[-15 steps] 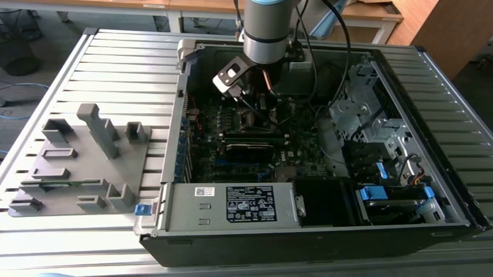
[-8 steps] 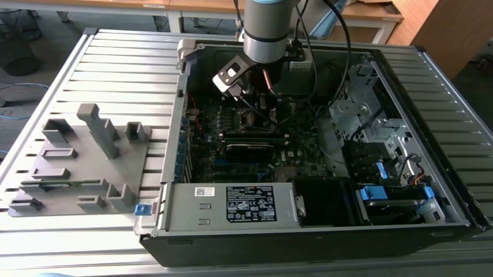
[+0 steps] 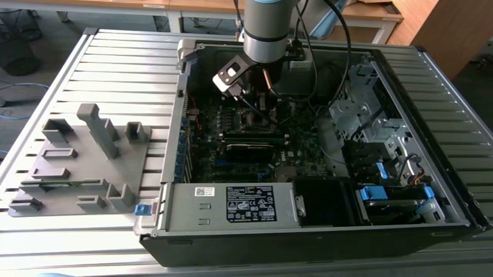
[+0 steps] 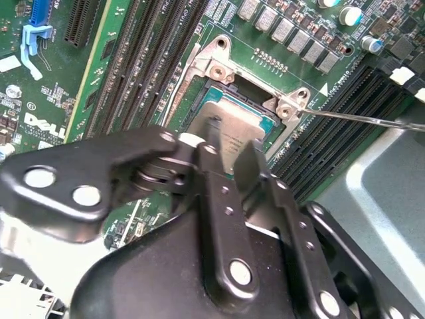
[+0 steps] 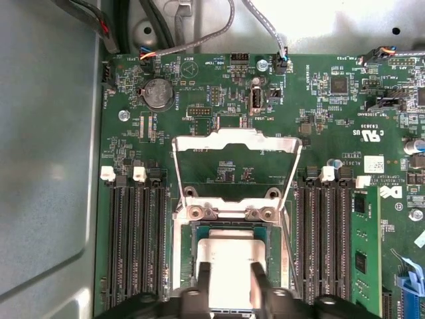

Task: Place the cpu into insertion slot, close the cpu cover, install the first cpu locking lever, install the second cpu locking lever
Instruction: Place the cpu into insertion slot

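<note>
The cpu (image 5: 230,249) lies flat inside the insertion slot (image 5: 178,252), its silver top facing up; it also shows in the second wrist view (image 4: 232,129). The cpu cover (image 5: 232,141) stands swung back, away from the slot. A thin wire locking lever (image 4: 372,120) sticks out to one side, unlatched. My gripper (image 5: 230,274) hangs directly over the cpu, open by a narrow gap, with the chip's top showing between the black fingers (image 4: 211,156). In the exterior view the gripper (image 3: 258,112) reaches down into the open computer case over the motherboard.
Long black memory slots (image 5: 136,246) flank the socket on both sides. A labelled power supply box (image 3: 231,205) sits at the case's front and a metal drive cage (image 3: 362,109) at the exterior view's right. A grey fixture tray (image 3: 77,167) lies outside the case. Cables (image 5: 199,36) run along the board's edge.
</note>
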Robot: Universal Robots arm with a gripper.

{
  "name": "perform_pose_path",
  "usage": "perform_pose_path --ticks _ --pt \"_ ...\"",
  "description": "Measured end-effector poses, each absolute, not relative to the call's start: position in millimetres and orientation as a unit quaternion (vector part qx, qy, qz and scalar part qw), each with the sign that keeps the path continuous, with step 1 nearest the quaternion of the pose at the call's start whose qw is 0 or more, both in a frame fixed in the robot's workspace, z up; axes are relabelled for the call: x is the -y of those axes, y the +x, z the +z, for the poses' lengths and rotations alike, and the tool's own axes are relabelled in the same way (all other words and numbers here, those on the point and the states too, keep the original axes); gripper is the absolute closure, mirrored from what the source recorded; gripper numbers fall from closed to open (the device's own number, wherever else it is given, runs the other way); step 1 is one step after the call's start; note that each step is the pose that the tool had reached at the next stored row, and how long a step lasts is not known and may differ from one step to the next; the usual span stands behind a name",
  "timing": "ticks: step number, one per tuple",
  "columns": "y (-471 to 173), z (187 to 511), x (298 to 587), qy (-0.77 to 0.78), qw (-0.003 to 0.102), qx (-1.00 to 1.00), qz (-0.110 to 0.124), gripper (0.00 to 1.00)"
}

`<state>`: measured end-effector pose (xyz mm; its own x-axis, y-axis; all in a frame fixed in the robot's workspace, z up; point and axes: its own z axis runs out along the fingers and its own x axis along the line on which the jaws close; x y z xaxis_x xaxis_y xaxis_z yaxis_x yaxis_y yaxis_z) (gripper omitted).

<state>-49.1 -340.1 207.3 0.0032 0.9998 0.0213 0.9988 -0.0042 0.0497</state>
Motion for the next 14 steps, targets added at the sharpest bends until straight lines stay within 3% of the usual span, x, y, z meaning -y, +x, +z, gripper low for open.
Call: perform_pose_path --ticks 2,3,4,6,8,14 --pt "-49.2 207.4 340.1 0.708 0.01 -0.706 0.025 0.71" --pt "-49.1 207.5 340.1 0.708 0.01 -0.706 0.025 0.71" --pt "-49.1 207.6 340.1 0.708 0.01 -0.706 0.025 0.82" --pt "-49.2 207.8 340.1 0.708 0.01 -0.706 0.025 0.82" --pt "-49.2 208.0 340.1 0.708 0.01 -0.706 0.025 0.89" --pt "-49.2 208.5 340.1 0.708 0.01 -0.706 0.025 0.89"
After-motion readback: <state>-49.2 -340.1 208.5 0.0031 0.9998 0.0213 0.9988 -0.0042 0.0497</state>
